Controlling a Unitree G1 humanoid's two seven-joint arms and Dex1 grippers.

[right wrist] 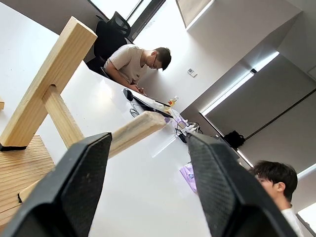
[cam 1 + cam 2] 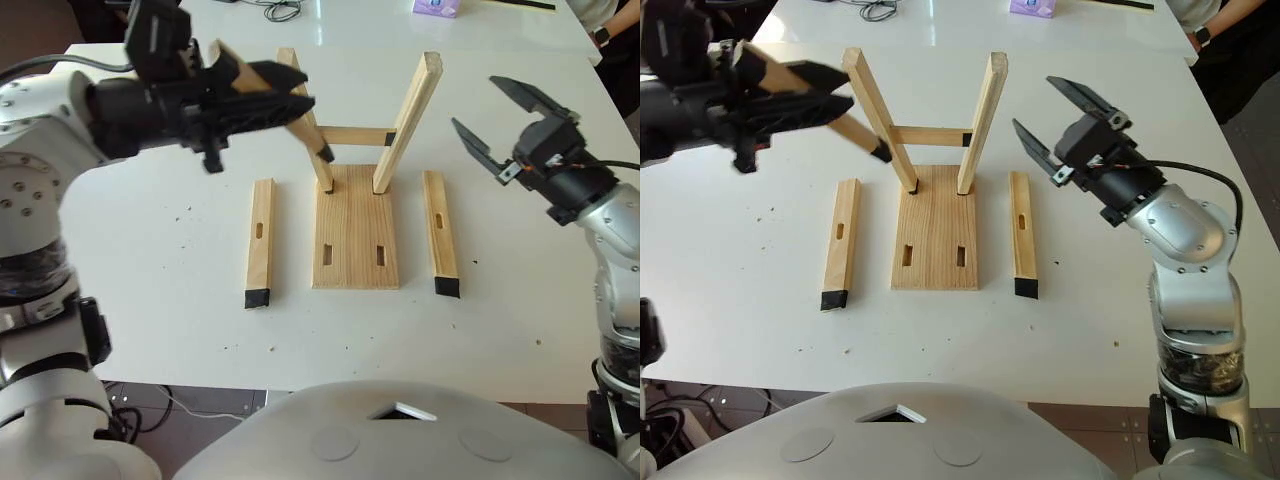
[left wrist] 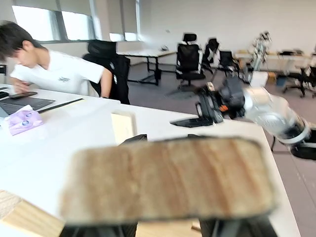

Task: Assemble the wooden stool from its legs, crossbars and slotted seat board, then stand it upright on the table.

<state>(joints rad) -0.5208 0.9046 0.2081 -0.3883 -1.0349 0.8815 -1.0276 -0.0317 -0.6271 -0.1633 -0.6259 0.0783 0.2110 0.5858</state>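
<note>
Left eye view. Pale slotted wooden seat board (image 2: 355, 250): flat on white desk (image 2: 150, 250), leg-and-crossbar frame (image 2: 352, 136) socketed upright in it. Left hand (image 2: 295, 98) pinches black-tipped pale wooden crossbar (image 2: 858, 133) above board's left; judged light, rigid, smooth, best gripped mid-length. Right hand (image 2: 475, 103) spread, right of board.

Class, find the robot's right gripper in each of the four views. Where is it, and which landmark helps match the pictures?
Left eye view: right gripper, open, in the air right of the upright leg.
Right eye view: right gripper likewise, nearer the picture's middle.
Left wrist view: right gripper farther off, beyond the held wooden piece.
Right wrist view: its own dark fingers in the foreground.
Shared landmark: the purple packet.
</note>
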